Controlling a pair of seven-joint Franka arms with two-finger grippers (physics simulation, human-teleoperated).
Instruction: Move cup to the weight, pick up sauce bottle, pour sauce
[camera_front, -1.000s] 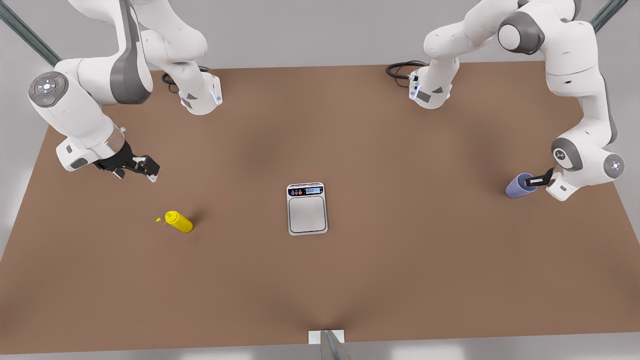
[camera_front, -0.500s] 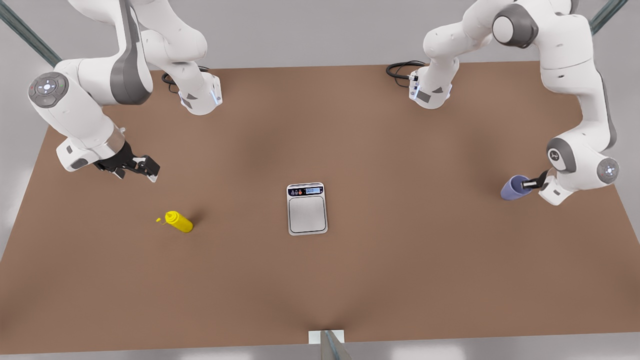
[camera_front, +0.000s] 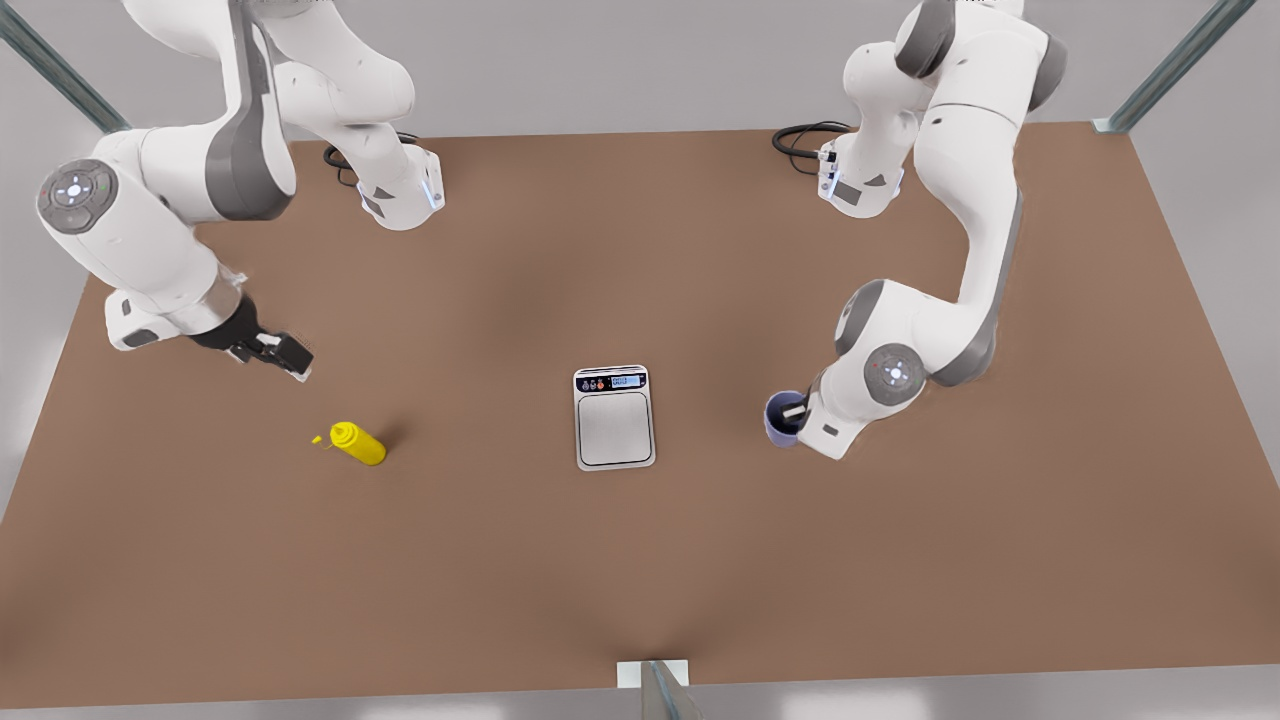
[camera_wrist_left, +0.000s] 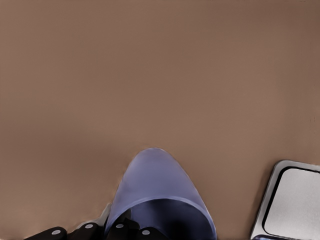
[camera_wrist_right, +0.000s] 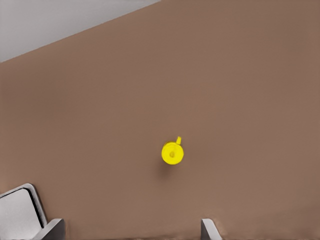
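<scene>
The cup (camera_front: 783, 415) is gripped at its rim by the left gripper (camera_front: 797, 412) and is held above the table (camera_front: 700, 560), near the weight (camera_front: 614, 417) on the front view's right but apart from it. The sauce bottle (camera_front: 357, 443) stands upright on the table at the front view's left. The right gripper (camera_front: 283, 357) is held spread apart above the table, near the bottle

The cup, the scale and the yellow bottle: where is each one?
cup (camera_front: 782, 416), front view, on its lavender rim.
scale (camera_front: 614, 428), front view, on its grey weighing plate.
yellow bottle (camera_front: 360, 444), front view, on its body.
</scene>
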